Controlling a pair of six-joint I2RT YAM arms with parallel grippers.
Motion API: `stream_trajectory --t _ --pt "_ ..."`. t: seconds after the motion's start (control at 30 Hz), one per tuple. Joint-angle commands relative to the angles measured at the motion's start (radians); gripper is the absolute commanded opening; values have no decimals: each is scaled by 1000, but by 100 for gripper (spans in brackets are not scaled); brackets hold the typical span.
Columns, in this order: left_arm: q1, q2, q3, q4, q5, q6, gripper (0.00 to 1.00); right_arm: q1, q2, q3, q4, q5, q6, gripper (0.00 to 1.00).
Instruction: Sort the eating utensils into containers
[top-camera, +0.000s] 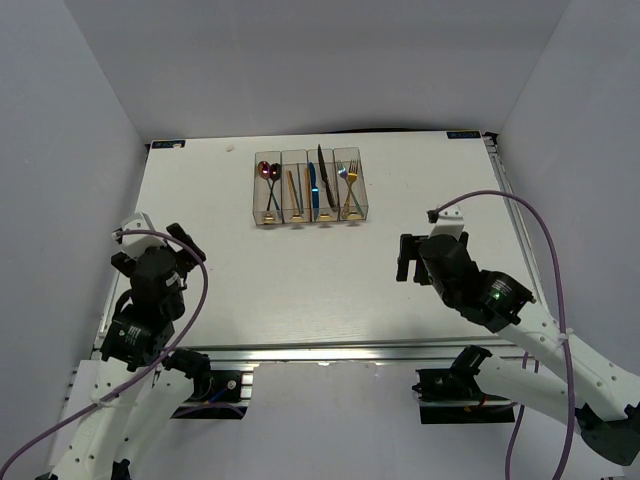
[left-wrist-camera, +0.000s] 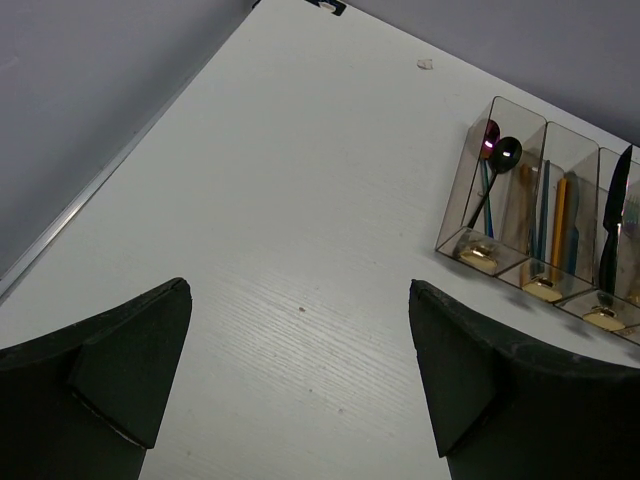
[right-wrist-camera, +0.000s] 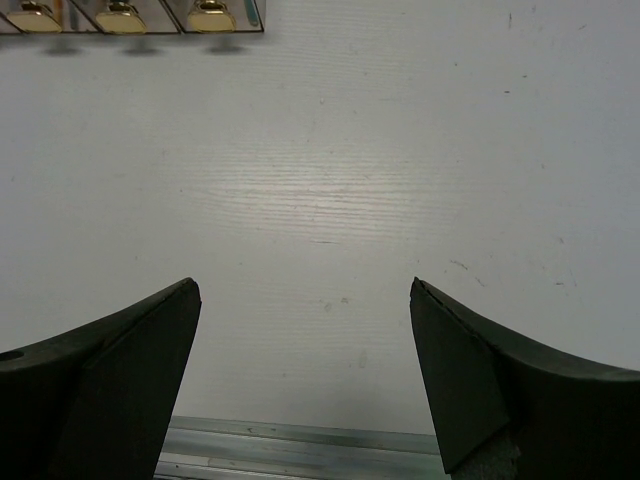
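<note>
Bins: 4 joined clear bins sit at the far middle of the table, well apart from both arms.
Contents: from the left, spoons, chopsticks, knives, forks; 1 kind per bin.
Loose cutlery: none seen on the table in any of the 3 views.
Left gripper: fingers spread wide, nothing between them; it hangs over bare table at the near left.
Right gripper: fingers spread wide, nothing between them; it hangs over bare table at the near right, with the bins' near ends at the top edge of its view.
Progress: judged complete, or nearly so; sorting looks finished.
Risk 1: the bins look light, so any further reach toward them could push the row along the table or tip it.
Risk 2: the black knife stands out past the far end of its bin; a finger passing low could catch it and drag it out.
Risk 3: regrasping a sorted piece could disturb its neighbours in the narrow bin.
Advice: keep both arms clear of the bins.
</note>
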Motion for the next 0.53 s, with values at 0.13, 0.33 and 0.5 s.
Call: stream_trajectory --t 0.13,0.33,0.5 --pt "4 9 -13 18 1 -10 98 -2 -1 -43 55 30 11 89" --pt "4 -2 -18 19 3 -12 98 -2 -4 -51 72 18 12 90" --pt "4 -1 -18 21 3 -12 98 -2 -4 -54 86 16 11 90"
